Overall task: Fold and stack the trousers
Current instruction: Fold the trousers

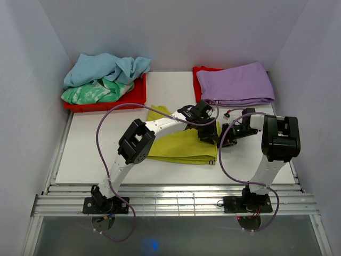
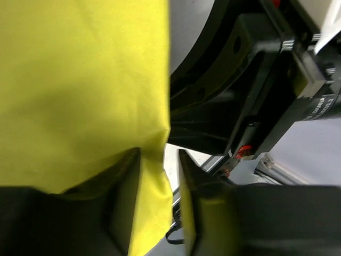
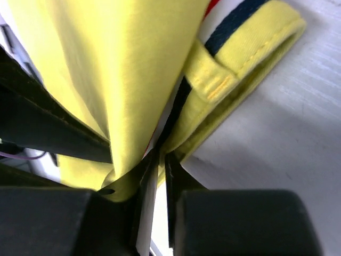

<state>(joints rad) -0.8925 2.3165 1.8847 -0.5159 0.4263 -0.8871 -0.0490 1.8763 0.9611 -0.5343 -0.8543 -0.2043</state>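
The chartreuse-yellow trousers [image 1: 178, 146] lie folded on the white table, between the two arms. My left gripper [image 1: 208, 133] is at their right edge. In the left wrist view the left gripper [image 2: 159, 158] stands open, and a hanging fold of the trousers [image 2: 80, 90] rests against its left finger, apart from the right finger. My right gripper [image 1: 224, 140] is just right of it, at the same edge. In the right wrist view the right gripper [image 3: 158, 154] is shut on the trousers [image 3: 122, 64], the cloth gathering into its tips beside the waistband and belt loop [image 3: 213, 85].
A red tray [image 1: 136, 96] at the back left holds a light blue garment [image 1: 106, 66] and a green-patterned one [image 1: 90, 93]. A folded lilac garment [image 1: 234, 82] lies on another red tray [image 1: 198, 72] at the back right. Walls close in on both sides.
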